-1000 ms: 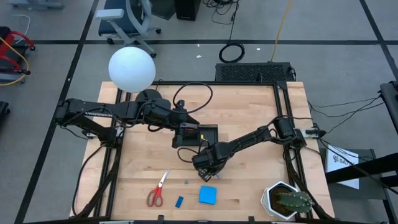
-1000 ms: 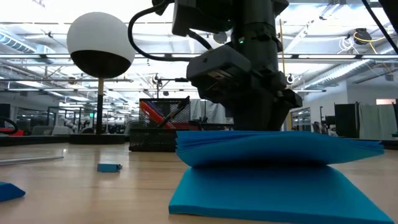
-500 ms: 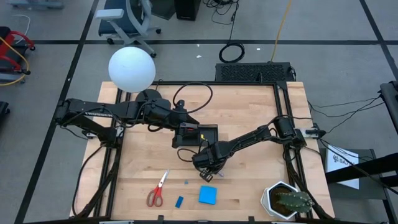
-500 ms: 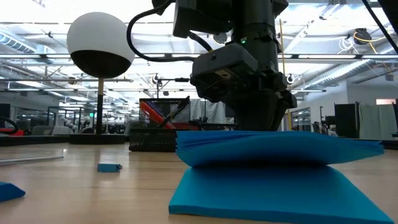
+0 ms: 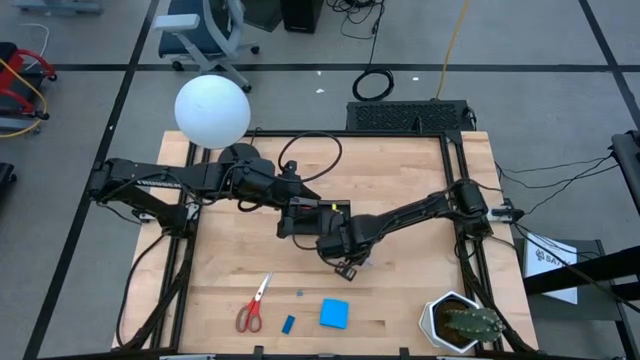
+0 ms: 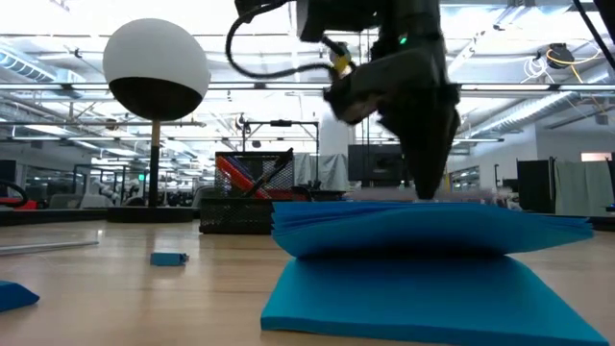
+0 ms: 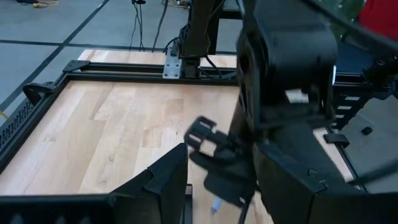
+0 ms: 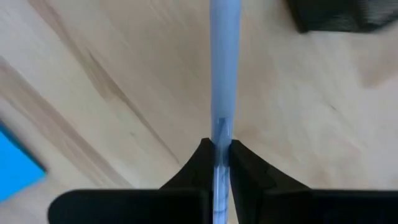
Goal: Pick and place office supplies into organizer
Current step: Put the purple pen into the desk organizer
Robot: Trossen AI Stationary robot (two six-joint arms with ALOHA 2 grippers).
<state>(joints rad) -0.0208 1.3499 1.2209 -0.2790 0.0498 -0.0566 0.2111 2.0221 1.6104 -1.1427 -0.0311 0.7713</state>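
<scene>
My right gripper (image 8: 219,163) is pinched tight on a pale blue pen (image 8: 222,74); shaft runs forward between my fingers (image 8: 186,171) over bare wood. Pen tip and cap end both run out of the wrist view, so I can't tell which way it points. From above, right gripper (image 5: 346,262) sits mid-table just beside the black organizer (image 5: 333,210), which my left gripper (image 5: 296,222) mostly covers; compartments not readable. Left fingers: part open. Low view: big blue notepad (image 6: 423,259) fills the foreground and hides the tabletop under my right arm; the organizer (image 6: 240,202) shows behind it with red and dark items sticking out.

Wooden table (image 5: 400,170), black frame. On its front part, well apart from the organizer: red-handled scissors (image 5: 253,304), small blue eraser (image 5: 288,324), notepad (image 5: 334,314), potted cactus (image 5: 462,322) at the corner. White globe lamp (image 5: 212,111) at the back corner. Beyond the table: grey floor, office chair (image 5: 205,30), coiled cable (image 5: 373,84).
</scene>
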